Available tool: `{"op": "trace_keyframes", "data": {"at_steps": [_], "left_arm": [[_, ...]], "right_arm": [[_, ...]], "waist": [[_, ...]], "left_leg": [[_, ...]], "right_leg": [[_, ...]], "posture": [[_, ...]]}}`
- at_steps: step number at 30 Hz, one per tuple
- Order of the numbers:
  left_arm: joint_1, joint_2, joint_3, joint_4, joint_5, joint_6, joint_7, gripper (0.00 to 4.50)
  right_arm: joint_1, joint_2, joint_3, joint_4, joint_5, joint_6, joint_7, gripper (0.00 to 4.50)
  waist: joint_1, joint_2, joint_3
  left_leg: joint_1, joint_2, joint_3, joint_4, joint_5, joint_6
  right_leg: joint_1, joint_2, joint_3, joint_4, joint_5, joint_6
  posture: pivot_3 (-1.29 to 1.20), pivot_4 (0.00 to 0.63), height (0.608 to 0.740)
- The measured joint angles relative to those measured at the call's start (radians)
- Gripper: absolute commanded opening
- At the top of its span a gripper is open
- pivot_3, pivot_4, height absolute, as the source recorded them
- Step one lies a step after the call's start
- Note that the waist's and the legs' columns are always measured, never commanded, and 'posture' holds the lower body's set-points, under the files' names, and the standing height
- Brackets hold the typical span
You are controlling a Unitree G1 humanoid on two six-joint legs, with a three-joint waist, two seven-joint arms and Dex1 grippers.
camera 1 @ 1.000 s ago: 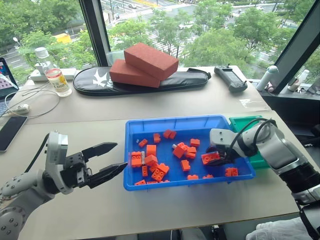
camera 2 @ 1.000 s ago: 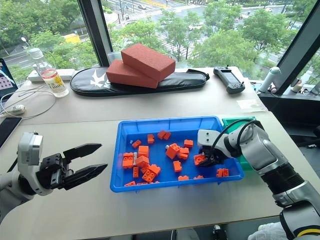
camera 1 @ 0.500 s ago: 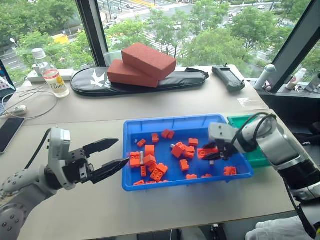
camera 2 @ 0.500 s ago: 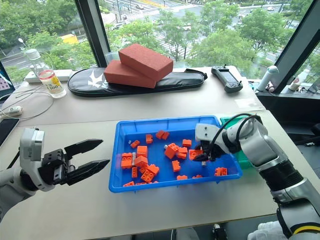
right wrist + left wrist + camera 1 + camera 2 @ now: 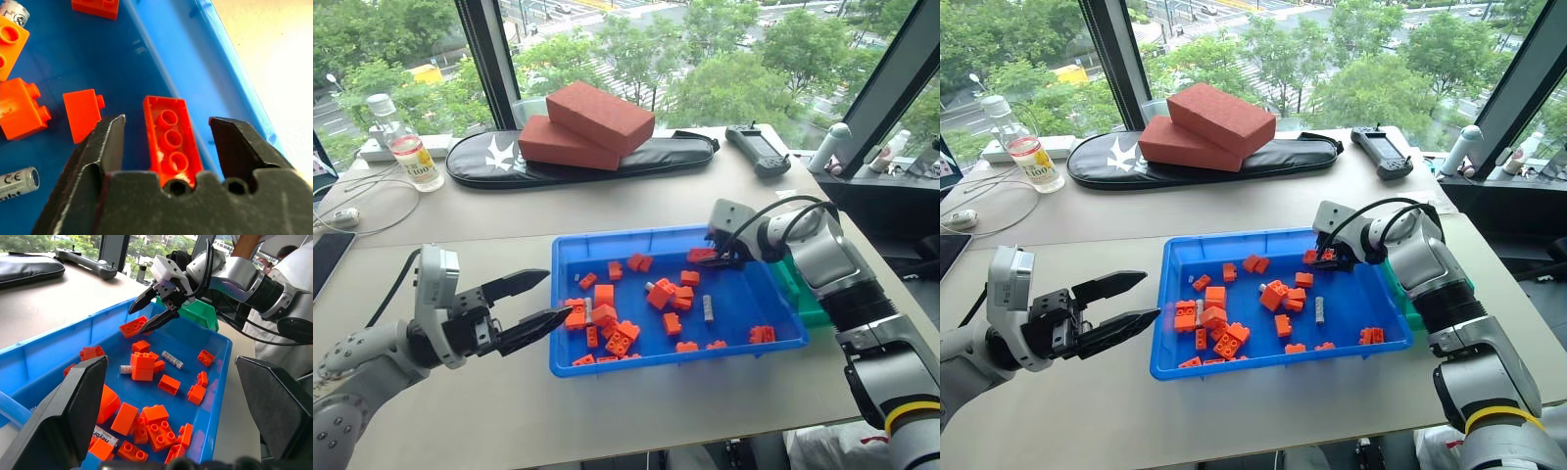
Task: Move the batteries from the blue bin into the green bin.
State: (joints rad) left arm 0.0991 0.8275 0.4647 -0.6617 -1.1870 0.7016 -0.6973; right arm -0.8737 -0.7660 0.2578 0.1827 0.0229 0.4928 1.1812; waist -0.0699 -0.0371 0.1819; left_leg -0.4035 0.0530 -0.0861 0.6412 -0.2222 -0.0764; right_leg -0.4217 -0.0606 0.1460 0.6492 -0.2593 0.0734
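Note:
The blue bin (image 5: 566, 294) sits mid-table, strewn with orange toy bricks. Batteries lie among them: one (image 5: 708, 308) on bare floor right of centre, another (image 5: 649, 287) by the middle bricks, a third (image 5: 590, 311) at the left cluster. My right gripper (image 5: 709, 253) hovers open over the bin's back right corner. An upturned orange brick (image 5: 171, 139) lies loose between its spread fingers, against the back wall. The green bin (image 5: 795, 282) stands against the blue bin's right side, partly hidden by my right arm. My left gripper (image 5: 556, 296) is open just left of the blue bin.
Two red blocks (image 5: 587, 122) rest on a black bag (image 5: 509, 157) at the back by the window. A bottle (image 5: 406, 157) and cables lie at the back left, and a phone (image 5: 323, 259) at the left. A dark controller (image 5: 759, 152) is at the back right.
My right gripper lifted an orange brick from the bin's front right toward the back wall, then opened. A battery now shows where it was. The left arm stayed put.

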Motion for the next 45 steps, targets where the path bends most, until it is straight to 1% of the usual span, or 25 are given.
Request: {"op": "trace_keyframes", "data": {"at_steps": [2, 4, 6, 8, 11, 17, 21, 37, 41, 43, 44, 45], "left_arm": [[0.000, 0.001, 0.001, -0.001, -0.005, 0.000, 0.005, 4.50], [-0.001, 0.003, 0.000, -0.001, -0.012, 0.001, 0.009, 4.50], [-0.006, 0.003, -0.003, -0.001, -0.013, 0.001, 0.012, 4.50], [-0.010, 0.004, -0.005, -0.001, -0.013, 0.001, 0.016, 4.50], [-0.019, 0.008, -0.009, -0.001, -0.018, 0.001, 0.019, 4.50], [-0.020, 0.011, -0.009, -0.001, -0.020, 0.001, 0.025, 4.50], [-0.019, 0.011, -0.009, -0.001, -0.020, 0.001, 0.031, 4.50], [-0.016, 0.012, -0.009, 0.000, -0.019, 0.001, 0.038, 4.50], [-0.017, 0.012, -0.009, 0.002, -0.018, 0.001, 0.037, 4.50], [-0.017, 0.013, -0.009, 0.003, -0.015, 0.001, 0.035, 4.50], [-0.017, 0.014, -0.009, 0.004, -0.012, 0.001, 0.033, 4.50], [-0.017, 0.015, -0.009, 0.006, -0.010, 0.001, 0.030, 4.50]], "right_arm": [[0.020, -0.049, -0.036, -0.080, 0.062, 0.036, 0.076, 4.48], [0.071, -0.114, -0.043, -0.167, 0.122, 0.052, 0.166, 4.48], [0.132, -0.148, -0.023, -0.214, 0.136, 0.049, 0.218, 4.48], [0.168, -0.149, 0.014, -0.219, 0.133, 0.046, 0.233, 4.48], [0.187, -0.121, 0.060, -0.217, 0.105, 0.042, 0.214, 4.48], [0.188, -0.070, 0.103, -0.165, 0.037, 0.020, 0.147, 4.48], [0.192, -0.039, 0.111, -0.153, 0.031, 0.015, 0.129, 4.48], [0.206, -0.001, 0.123, -0.116, -0.012, -0.009, 0.080, 4.48], [0.206, 0.000, 0.123, -0.116, -0.012, -0.009, 0.079, 3.55], [0.206, 0.000, 0.123, -0.117, -0.012, -0.009, 0.079, 2.79], [0.206, 0.001, 0.123, -0.117, -0.012, -0.009, 0.079, 2.55], [0.206, 0.001, 0.123, -0.118, -0.012, -0.009, 0.079, 2.54]], "waist": [[0.003, 0.000, 0.000], [0.005, 0.000, 0.000], [0.003, 0.000, 0.000], [0.001, 0.000, 0.000], [-0.008, 0.001, 0.000], [0.001, 0.001, 0.000], [0.002, 0.001, 0.000], [0.001, 0.001, 0.000], [0.001, 0.001, 0.000], [0.001, 0.001, 0.000], [0.001, 0.001, 0.000], [0.001, 0.001, 0.000]], "left_leg": [[0.001, 0.000, 0.000, 0.000, 0.000, 0.000], [0.002, 0.000, 0.000, 0.000, 0.000, 0.000], [0.002, 0.000, 0.000, 0.000, 0.000, 0.000], [0.003, 0.000, 0.000, 0.000, 0.000, 0.000], [0.003, 0.000, 0.000, 0.000, 0.000, 0.000], [0.002, 0.000, 0.000, 0.000, 0.000, 0.000], [0.002, 0.000, 0.000, 0.000, 0.000, 0.000], [0.003, 0.000, 0.000, 0.000, 0.000, 0.000], [0.003, 0.000, 0.000, 0.000, 0.000, 0.000], [0.003, 0.000, 0.000, 0.000, 0.000, 0.000], [0.003, 0.000, 0.000, 0.000, 0.000, 0.000], [0.003, 0.000, 0.000, 0.000, 0.000, 0.000]], "right_leg": [[0.001, 0.000, -0.001, 0.000, 0.000, 0.000], [0.003, 0.000, -0.001, -0.001, 0.000, 0.000], [0.003, 0.000, -0.001, -0.001, 0.000, 0.000], [0.003, 0.000, -0.001, 0.000, 0.000, 0.000], [0.002, 0.001, 0.000, 0.001, 0.000, -0.001], [0.002, 0.000, 0.000, 0.000, 0.001, 0.000], [0.002, 0.000, 0.000, 0.000, 0.001, 0.000], [0.003, 0.000, 0.000, 0.000, 0.001, 0.000], [0.003, 0.000, 0.000, 0.000, 0.001, 0.000], [0.003, 0.000, 0.000, 0.000, 0.001, 0.000], [0.003, 0.000, 0.000, 0.000, 0.001, 0.000], [0.003, 0.000, 0.000, 0.000, 0.001, 0.000]], "posture": [[0.00, 0.150, 0.740], [0.00, 0.150, 0.740], [0.00, 0.150, 0.740], [0.00, 0.150, 0.740], [0.00, 0.150, 0.740], [0.00, 0.150, 0.740], [0.00, 0.150, 0.740], [0.00, 0.150, 0.740], [0.00, 0.150, 0.740], [0.00, 0.150, 0.740], [0.00, 0.150, 0.740], [0.00, 0.150, 0.740]]}}
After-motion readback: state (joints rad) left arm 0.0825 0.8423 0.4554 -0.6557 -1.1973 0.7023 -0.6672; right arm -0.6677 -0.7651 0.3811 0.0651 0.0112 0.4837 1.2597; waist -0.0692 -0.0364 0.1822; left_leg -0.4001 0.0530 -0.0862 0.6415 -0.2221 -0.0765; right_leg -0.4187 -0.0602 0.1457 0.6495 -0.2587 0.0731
